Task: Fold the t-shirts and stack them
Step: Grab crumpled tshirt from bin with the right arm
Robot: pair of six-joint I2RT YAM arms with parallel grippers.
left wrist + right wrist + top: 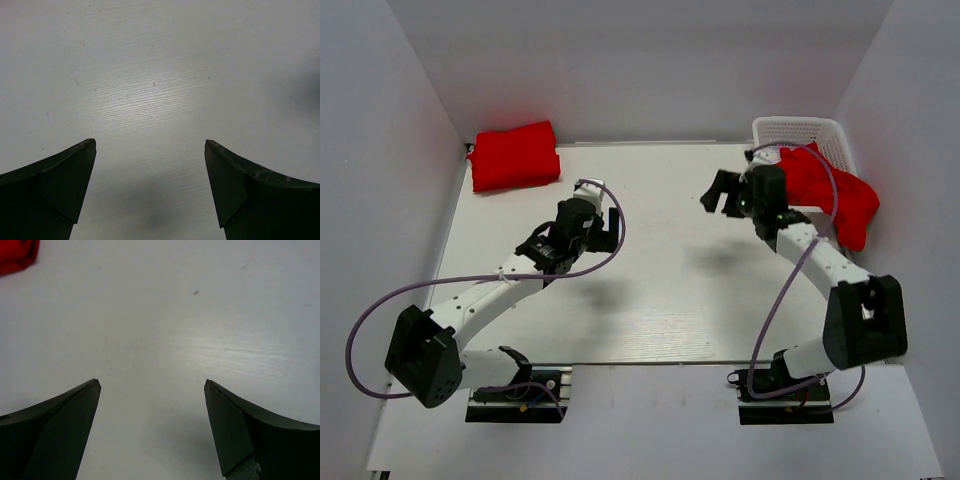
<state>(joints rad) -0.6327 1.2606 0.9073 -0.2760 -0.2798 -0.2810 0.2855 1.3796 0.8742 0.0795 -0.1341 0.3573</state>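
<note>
1. Top external view:
   - The folded red t-shirt (515, 155) lies flat at the far left corner of the white table (660, 290), close to the left wall.
   - A loose heap of red t-shirts (840, 195) sits at the far right, spilling out of the white lattice basket (798, 128) and hanging over its near and right sides.
   - The left gripper (603, 212) is over bare table left of centre, near the folded shirt but apart from it. Its jaws are spread and hold nothing.
   - The right gripper (722, 193) is raised over the table just left of the basket, pointing left. Its jaws are wide and hold nothing. Its arm crosses in front of the heap.
2. Left wrist view:
   - The left gripper (150, 142) is spread wide, with a dark finger at each bottom corner.
   - Only bare white table (150, 75) shows between and beyond the fingers. No shirt is in this view.
3. Right wrist view:
   - The right gripper (151, 382) is also spread wide, with nothing between its jaws.
   - White table (200, 315) lies below it.
   - A small bit of red cloth (17, 255) shows at the top left corner, well apart from the fingers. Too little shows to tell which shirt it is.
</note>
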